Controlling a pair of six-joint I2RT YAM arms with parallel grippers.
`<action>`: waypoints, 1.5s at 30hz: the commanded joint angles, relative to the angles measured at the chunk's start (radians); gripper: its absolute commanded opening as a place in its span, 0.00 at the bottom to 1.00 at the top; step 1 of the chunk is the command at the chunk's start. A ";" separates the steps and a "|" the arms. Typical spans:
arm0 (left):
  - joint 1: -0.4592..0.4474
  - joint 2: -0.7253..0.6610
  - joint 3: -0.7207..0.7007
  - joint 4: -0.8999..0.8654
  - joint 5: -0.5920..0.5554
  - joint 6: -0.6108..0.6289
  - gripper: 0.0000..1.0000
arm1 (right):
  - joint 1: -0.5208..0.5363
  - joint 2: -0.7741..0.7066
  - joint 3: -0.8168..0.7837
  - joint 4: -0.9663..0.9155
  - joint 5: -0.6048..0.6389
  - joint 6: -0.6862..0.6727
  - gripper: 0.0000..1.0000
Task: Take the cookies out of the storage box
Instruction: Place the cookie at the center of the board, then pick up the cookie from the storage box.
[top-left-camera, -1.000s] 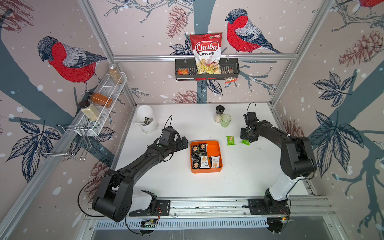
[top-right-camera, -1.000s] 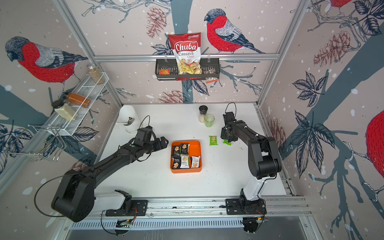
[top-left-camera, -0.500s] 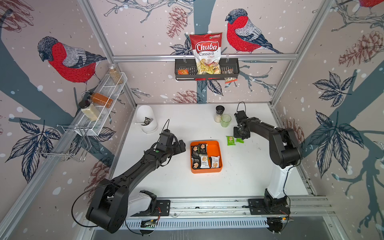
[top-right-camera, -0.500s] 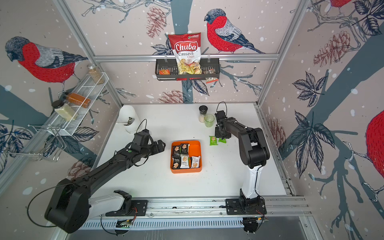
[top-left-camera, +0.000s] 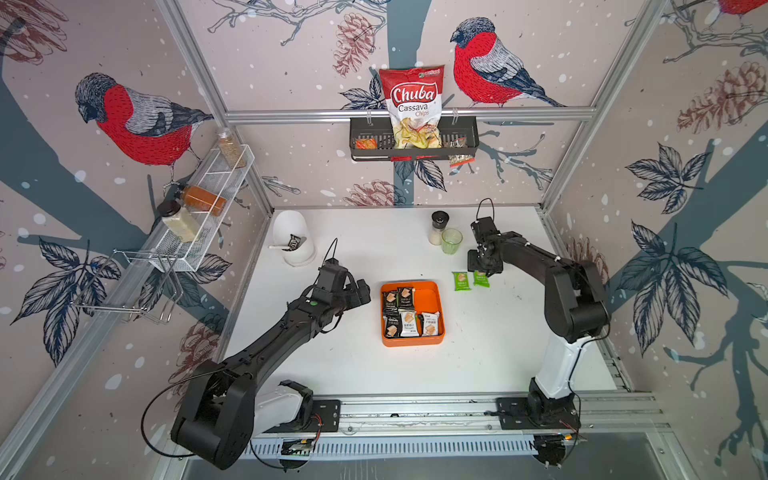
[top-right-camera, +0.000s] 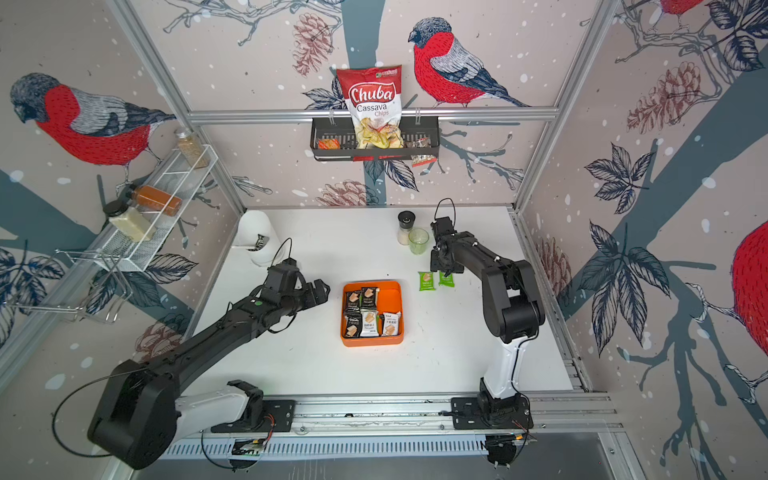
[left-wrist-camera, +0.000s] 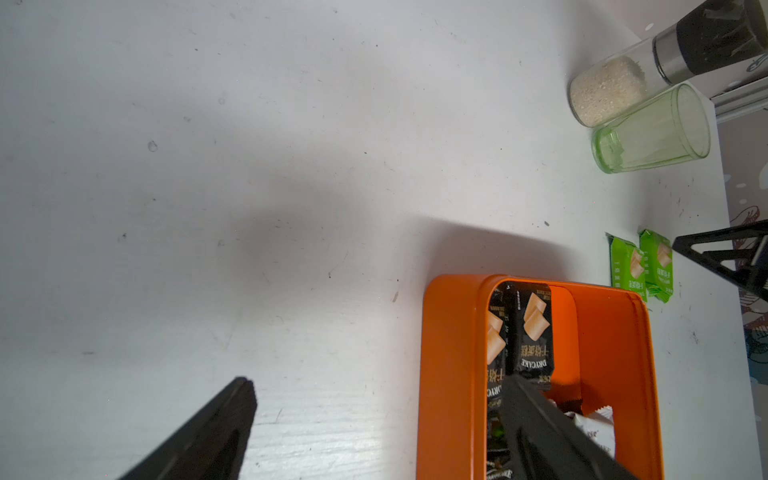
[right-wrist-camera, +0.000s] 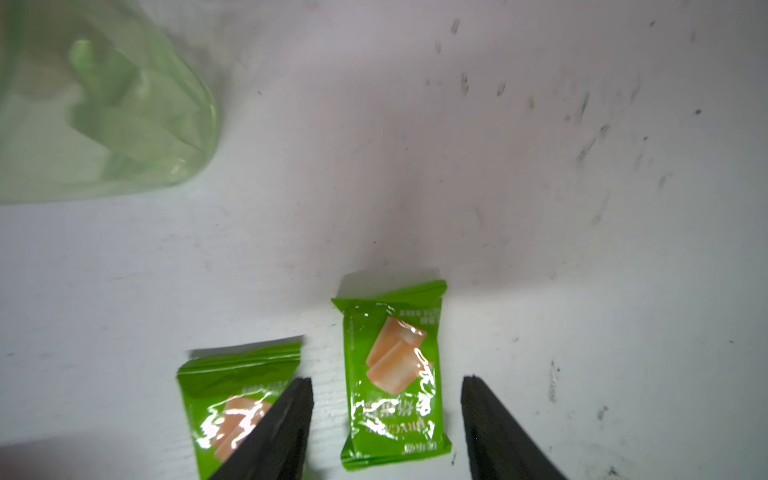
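Straddling a green packet (right-wrist-camera: 392, 357) that lies flat on the white table (right-wrist-camera: 540, 208), the right gripper (right-wrist-camera: 387, 380) has its fingers spread, with a gap on each side of the wrapper and nothing pinched. The print shows a tan biscuit, and the upside-down lettering looks like DRYCAKE. Just beside it lies a second green packet (right-wrist-camera: 232, 386), partly behind one finger. Both are outside the orange box (top-left-camera: 411, 341), between it and the green glass (top-left-camera: 451, 241), which stands next to a black-capped shaker (top-left-camera: 438, 226).

Over to the left gripper (left-wrist-camera: 380, 381): it is spread wide and holds nothing, one finger above the box and the other over bare table. Inside the box a black packet (left-wrist-camera: 534, 332) clearly reads DRYCAKE. In a top view more black ones sit with two white packets (top-left-camera: 419, 324), and the far corner on the right arm's side is bare orange. Up on the back wall, the red-and-white chips bag (top-left-camera: 413, 106) reads "Chuba Cassava Chips" and stands in a black basket (top-left-camera: 465, 137).
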 joint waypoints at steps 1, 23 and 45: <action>-0.001 0.002 -0.004 0.010 -0.007 -0.015 0.96 | 0.009 -0.072 -0.021 -0.017 -0.050 0.041 0.63; 0.007 0.091 0.030 0.066 0.057 -0.078 0.96 | 0.494 -0.308 -0.225 0.191 -0.089 0.370 0.72; 0.062 -0.005 -0.060 0.043 0.061 -0.047 0.96 | 0.592 0.048 0.016 0.100 -0.043 0.399 0.70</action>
